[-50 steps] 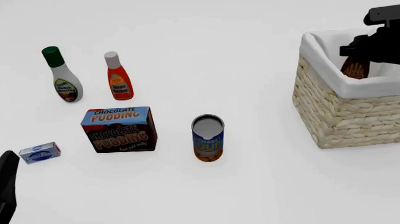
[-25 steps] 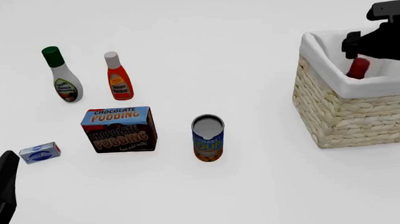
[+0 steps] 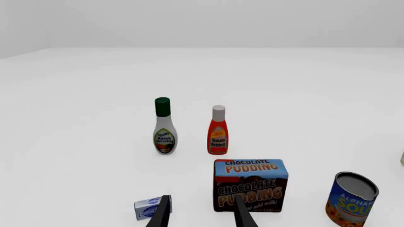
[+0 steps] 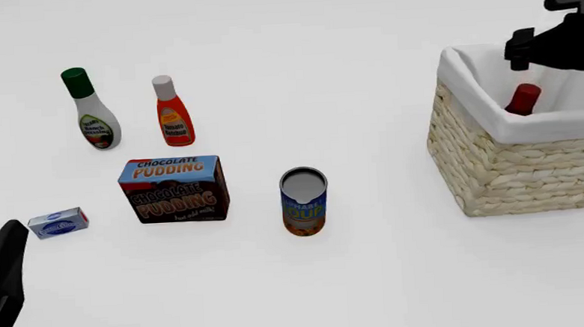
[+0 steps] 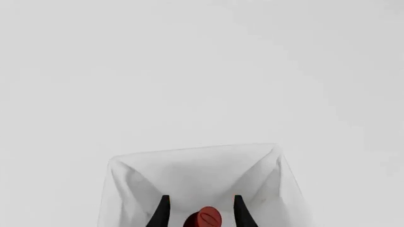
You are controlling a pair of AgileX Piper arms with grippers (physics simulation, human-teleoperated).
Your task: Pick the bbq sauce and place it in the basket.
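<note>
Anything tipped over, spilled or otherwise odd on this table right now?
Nothing stands out. The ranch bottle, ketchup bottle, pudding box and soup can all stand upright and apart. The bbq sauce sits inside the basket, only its red cap showing.

The right wrist camera looks down into the basket (image 5: 126, 184), whose white cloth lining folds over its rim against the pale bench (image 5: 202, 71). Two dark fingers (image 5: 160, 213) stand spread apart, and the dark red cap of the bbq sauce (image 5: 205, 218) sits between them, touching neither.
</note>
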